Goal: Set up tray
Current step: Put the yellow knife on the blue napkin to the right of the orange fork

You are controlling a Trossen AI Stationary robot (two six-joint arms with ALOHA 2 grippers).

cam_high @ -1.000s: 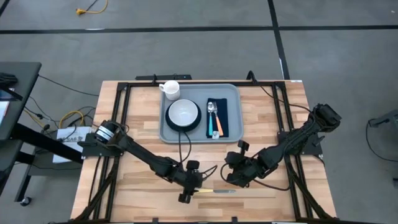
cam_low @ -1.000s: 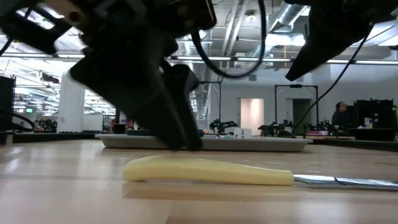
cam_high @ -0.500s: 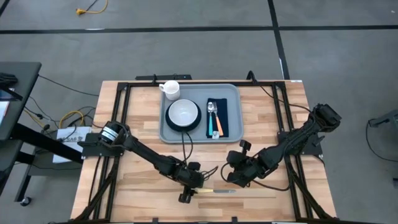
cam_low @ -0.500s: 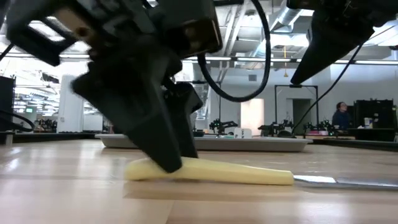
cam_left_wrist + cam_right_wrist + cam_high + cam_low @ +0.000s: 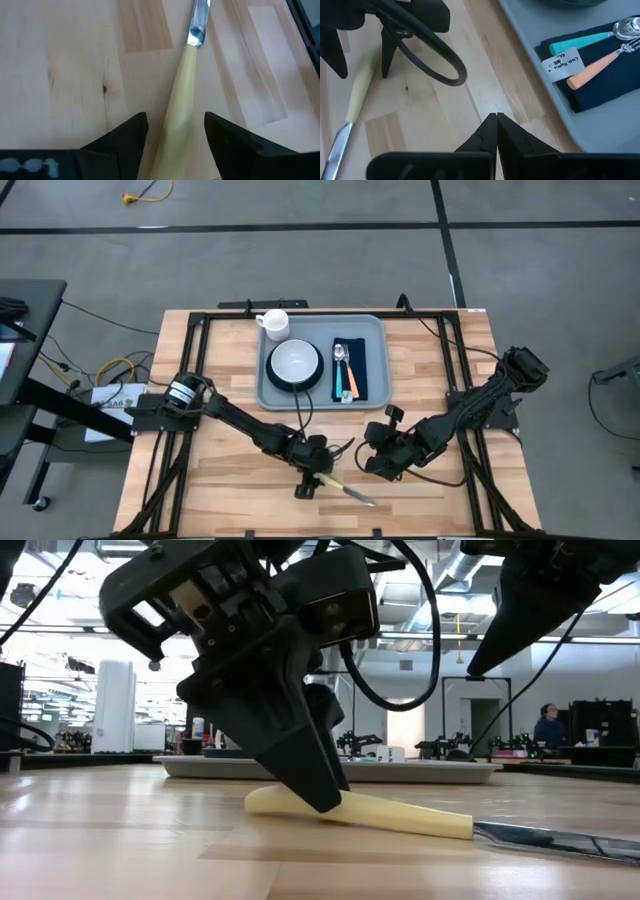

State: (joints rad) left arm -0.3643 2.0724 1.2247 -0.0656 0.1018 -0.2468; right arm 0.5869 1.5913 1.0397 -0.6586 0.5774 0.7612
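The left gripper [image 5: 312, 482] is lowered onto the table [image 5: 220, 490] near the front edge, with bare wood to either side of it. Its fingers [image 5: 125, 137] are partly open and straddle the pale handle of a knife [image 5: 345, 491], one on each side; whether they press the handle cannot be told. The knife lies flat on the wood. Its handle end sits between the fingers, and its blade [image 5: 199, 20] points away from the gripper, toward the front right of the table.

The right gripper [image 5: 381, 464] hangs just right of the left one, above the table, with its fingers [image 5: 495, 131] closed together and nothing held.

The tray [image 5: 377, 350] lies well beyond both grippers, at the far middle of the table, separated from them by open wood. Its long axis runs from left to right across the table. A bowl [image 5: 295, 363] is seen on its left half and a napkin [image 5: 359, 370] with cutlery on its right half. A cup [image 5: 273, 323] stands at its far left corner.
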